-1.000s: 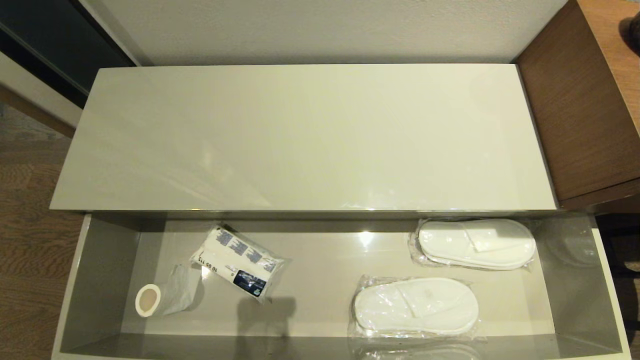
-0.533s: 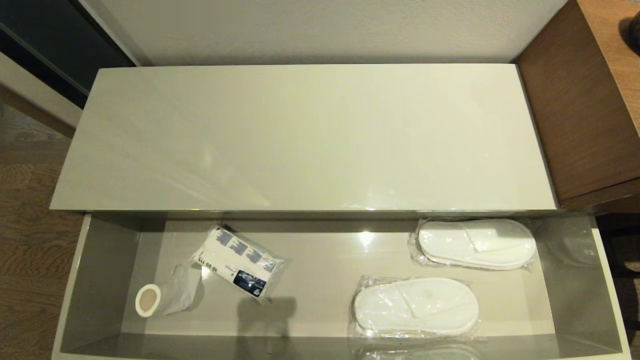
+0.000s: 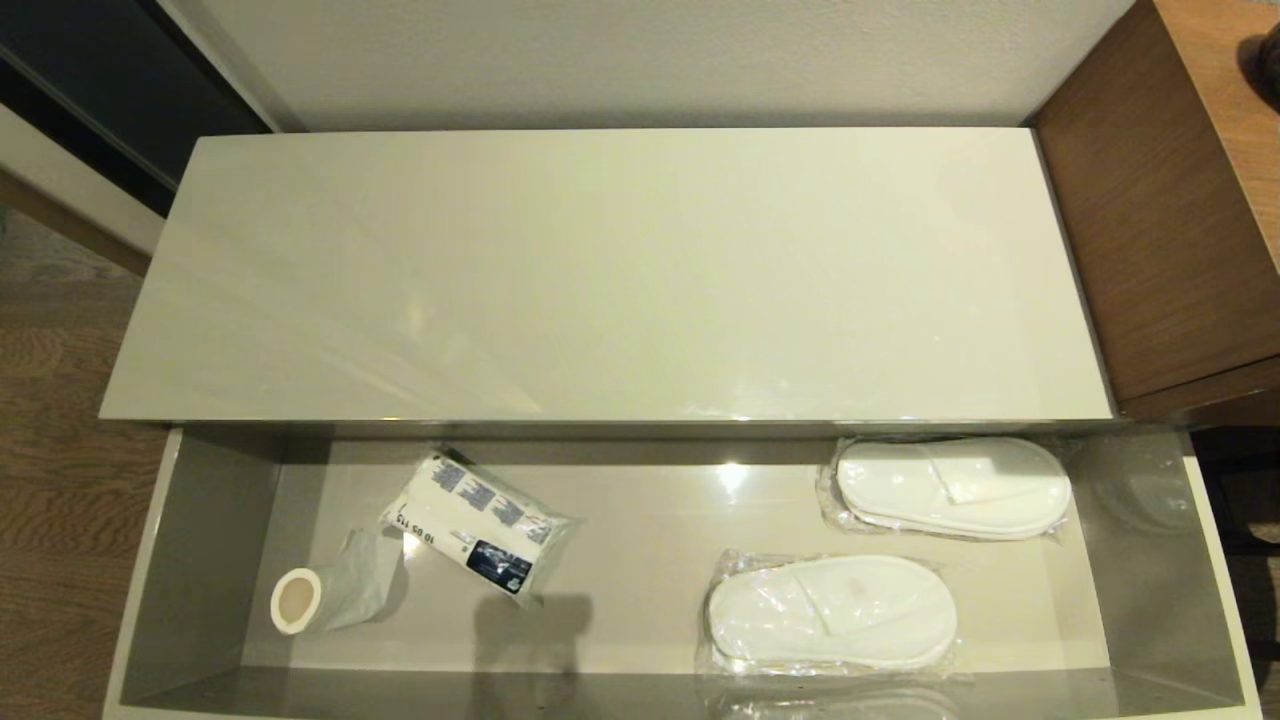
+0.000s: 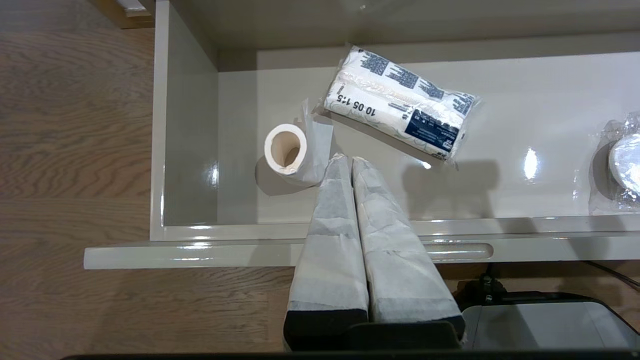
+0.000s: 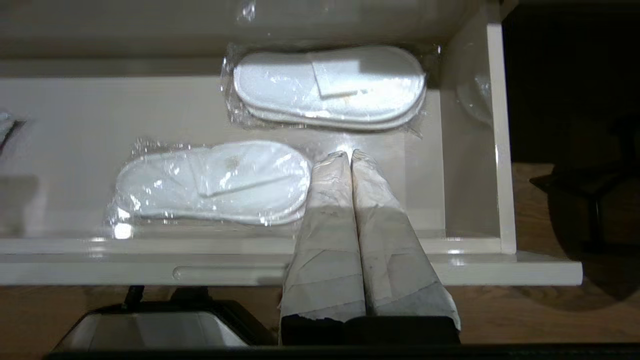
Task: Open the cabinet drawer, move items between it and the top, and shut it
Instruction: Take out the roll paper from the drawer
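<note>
Hovering over the open cabinet drawer (image 4: 185, 150) with the left gripper (image 4: 345, 159) clenched on nothing, tips just beside the toilet-paper roll (image 4: 286, 152) at the left end. Same story for the right gripper (image 5: 347, 155), pinched shut and empty, hanging near the two slipper packs on the right side (neither arm showing up in the head view).

Looking like the move-items step, drawer already pulled out, nothing lifted yet. Probably needing those fingers spread first, then dropping onto one item and carrying it up to the top (image 3: 600, 270).

Sitting inside: roll with its loose tail, white packet with blue printing (image 3: 475, 525) touching that tail, nearer slippers (image 3: 832, 612) and farther slippers (image 3: 952, 487), close together
</note>
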